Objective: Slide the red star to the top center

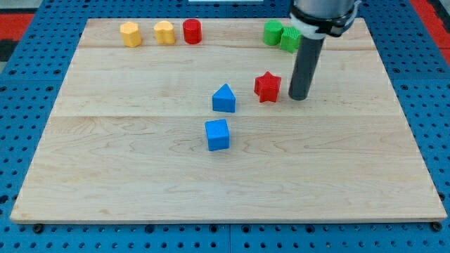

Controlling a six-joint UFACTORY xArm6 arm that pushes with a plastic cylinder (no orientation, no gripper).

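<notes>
No jaws here, so nothing open, shut or holding: only a dark rod ending in my tip (299, 98), planted on the desk (140, 176) just to the view's right of the red star (267, 86), near but seemingly not touching.

Red star right of centre, in the upper half, well below the top edge. Top centre lies up and to the view's left of it.

Blue house-shaped block (224, 98) to the star's left, slightly lower; blue cube (218, 134) below that. Along the top: two yellow blocks (130, 34) (164, 32) and a red cylinder (192, 31) to the left, two green blocks (273, 32) (290, 39) to the right, partly hidden by the rod.

Risks, as a judgement: pushing straight left from this side would likely drive the star into the blue house-shaped block instead of upward. Better approached from below right. An off-centre push on a star point could spin it aside. Overshoot near the top could knock the red cylinder or the green blocks.
</notes>
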